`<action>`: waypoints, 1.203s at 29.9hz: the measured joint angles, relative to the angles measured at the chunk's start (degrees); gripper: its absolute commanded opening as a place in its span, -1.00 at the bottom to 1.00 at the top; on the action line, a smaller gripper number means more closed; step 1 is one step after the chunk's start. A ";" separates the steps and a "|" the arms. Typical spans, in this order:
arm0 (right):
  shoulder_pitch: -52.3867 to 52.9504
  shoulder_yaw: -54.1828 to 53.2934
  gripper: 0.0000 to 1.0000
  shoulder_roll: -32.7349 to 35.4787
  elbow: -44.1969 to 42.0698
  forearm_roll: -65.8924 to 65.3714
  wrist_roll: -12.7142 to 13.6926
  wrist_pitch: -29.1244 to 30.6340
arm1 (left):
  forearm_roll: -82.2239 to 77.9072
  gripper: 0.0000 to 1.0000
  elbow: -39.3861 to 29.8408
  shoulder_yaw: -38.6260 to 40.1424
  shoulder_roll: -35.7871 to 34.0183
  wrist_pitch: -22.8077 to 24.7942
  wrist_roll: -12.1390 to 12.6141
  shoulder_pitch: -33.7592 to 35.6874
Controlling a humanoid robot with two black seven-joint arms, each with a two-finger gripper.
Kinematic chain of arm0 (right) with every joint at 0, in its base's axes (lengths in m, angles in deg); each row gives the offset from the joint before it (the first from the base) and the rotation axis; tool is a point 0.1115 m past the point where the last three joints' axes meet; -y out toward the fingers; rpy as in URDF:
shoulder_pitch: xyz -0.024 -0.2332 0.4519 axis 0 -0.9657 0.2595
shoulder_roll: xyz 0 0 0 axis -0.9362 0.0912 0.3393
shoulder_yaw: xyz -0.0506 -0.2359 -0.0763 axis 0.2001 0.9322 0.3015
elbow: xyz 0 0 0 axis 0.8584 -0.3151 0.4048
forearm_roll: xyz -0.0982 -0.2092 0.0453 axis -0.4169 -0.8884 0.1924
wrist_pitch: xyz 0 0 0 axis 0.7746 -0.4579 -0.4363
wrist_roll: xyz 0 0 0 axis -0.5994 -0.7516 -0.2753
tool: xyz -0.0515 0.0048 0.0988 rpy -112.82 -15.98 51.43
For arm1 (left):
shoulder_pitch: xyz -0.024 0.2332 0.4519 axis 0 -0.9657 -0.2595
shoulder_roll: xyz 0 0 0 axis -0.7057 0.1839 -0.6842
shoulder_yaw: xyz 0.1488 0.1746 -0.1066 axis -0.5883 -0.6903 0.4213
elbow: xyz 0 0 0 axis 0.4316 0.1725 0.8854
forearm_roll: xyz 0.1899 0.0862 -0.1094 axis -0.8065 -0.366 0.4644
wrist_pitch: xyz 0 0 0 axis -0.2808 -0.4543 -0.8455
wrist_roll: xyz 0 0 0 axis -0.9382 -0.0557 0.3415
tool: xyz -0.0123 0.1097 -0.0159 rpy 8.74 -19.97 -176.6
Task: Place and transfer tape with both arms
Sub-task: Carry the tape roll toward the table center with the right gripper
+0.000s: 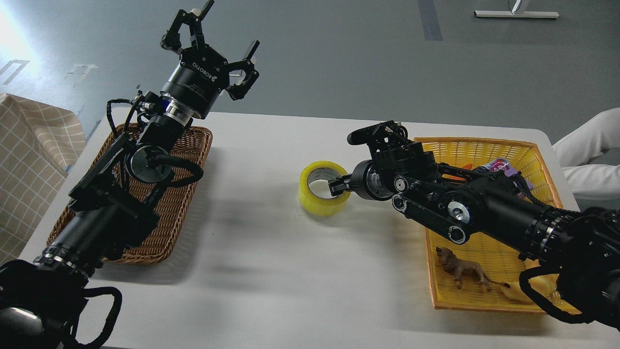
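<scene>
Two hands: left hand spread wide in air, right hand at tape, grip unclear.

The right gripper covers the tape's right rim, so its grip is perhaps unclear. The right arm hides parts of some objects inside the yellow basket, beside the tape.

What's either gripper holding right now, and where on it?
Left gripper: open, empty. Right gripper is at the tape, one finger over its near rim; whether it grips cannot be told.
</scene>
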 measured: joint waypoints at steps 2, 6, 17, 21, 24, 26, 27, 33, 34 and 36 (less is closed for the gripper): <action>0.05 0.07 -1.00 0.00 -0.16 -0.02 0.00 0.00 | 0.00 0.95 -0.07 0.00 0.03 0.00 0.00 0.01; 0.08 0.07 -1.00 0.00 -0.22 -0.03 0.00 0.00 | 0.00 0.95 -0.07 -0.05 0.56 0.00 0.00 0.02; 0.06 -0.11 -1.00 0.00 0.72 0.22 -0.02 0.00 | 0.00 0.95 -0.07 -0.09 0.92 0.00 0.00 0.12; -0.01 -0.15 -1.00 0.00 1.80 0.29 -0.08 0.00 | 0.00 0.95 -0.07 -0.16 1.00 0.00 0.07 0.12; -0.25 -0.13 -1.00 0.00 3.31 0.30 -0.08 0.00 | 0.00 0.95 -0.07 -0.17 1.00 0.00 0.07 0.12; -0.41 -0.03 -1.00 0.00 4.13 0.30 -0.08 0.00 | 0.00 0.95 -0.07 -0.17 1.01 0.00 0.07 0.08; -0.47 0.03 -1.00 0.00 4.39 0.30 -0.05 0.00 | 0.00 0.95 -0.07 -0.17 1.01 0.00 0.07 0.05; -0.49 0.29 -0.93 0.00 4.68 0.26 0.00 0.00 | 0.00 0.95 -0.07 -0.17 0.96 0.00 0.07 0.02; -0.53 0.32 -0.92 0.00 4.69 0.21 0.00 0.00 | 0.00 0.95 -0.07 -0.17 0.94 0.00 0.07 0.02; -0.66 0.37 -0.92 0.00 4.69 0.16 0.01 0.00 | 0.00 0.95 -0.07 -0.17 0.92 0.00 0.06 0.02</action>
